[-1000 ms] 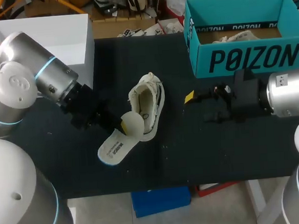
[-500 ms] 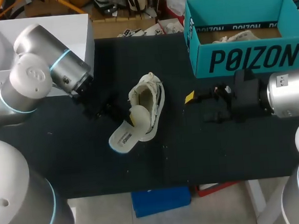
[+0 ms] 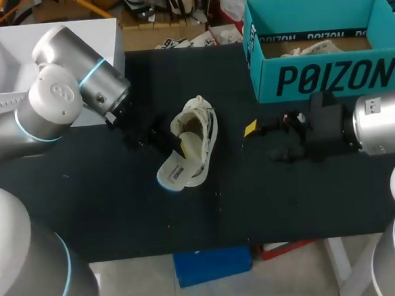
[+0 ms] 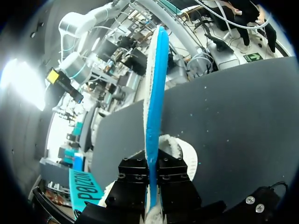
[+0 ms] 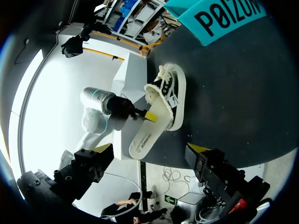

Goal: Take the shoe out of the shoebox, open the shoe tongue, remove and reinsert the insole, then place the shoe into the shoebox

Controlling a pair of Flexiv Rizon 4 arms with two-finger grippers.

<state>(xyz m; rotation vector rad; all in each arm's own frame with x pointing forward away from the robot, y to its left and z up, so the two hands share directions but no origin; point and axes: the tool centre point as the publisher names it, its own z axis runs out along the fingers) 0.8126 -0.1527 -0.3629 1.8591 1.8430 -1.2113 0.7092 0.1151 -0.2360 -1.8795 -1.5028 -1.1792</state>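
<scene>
Left gripper [image 3: 173, 143]: closed tight on the insole [image 3: 174, 174], pinching it from both sides.
Insole: its front is tucked in the shoe [image 3: 200, 129]; its heel end sticks out.
Shoe: lies in the middle of the table [image 3: 121, 214].
Good way: push slowly toward the toe and keep the insole flat.
Right gripper [image 3: 263, 142]: wide open and empty, near the shoe; it could hold the shoe steady.
Shoebox [image 3: 328, 78]: open, behind the right gripper.

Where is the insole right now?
In the head view the insole is left of middle, pinched in the left claw, with one end at the opening of the white shoe.
</scene>
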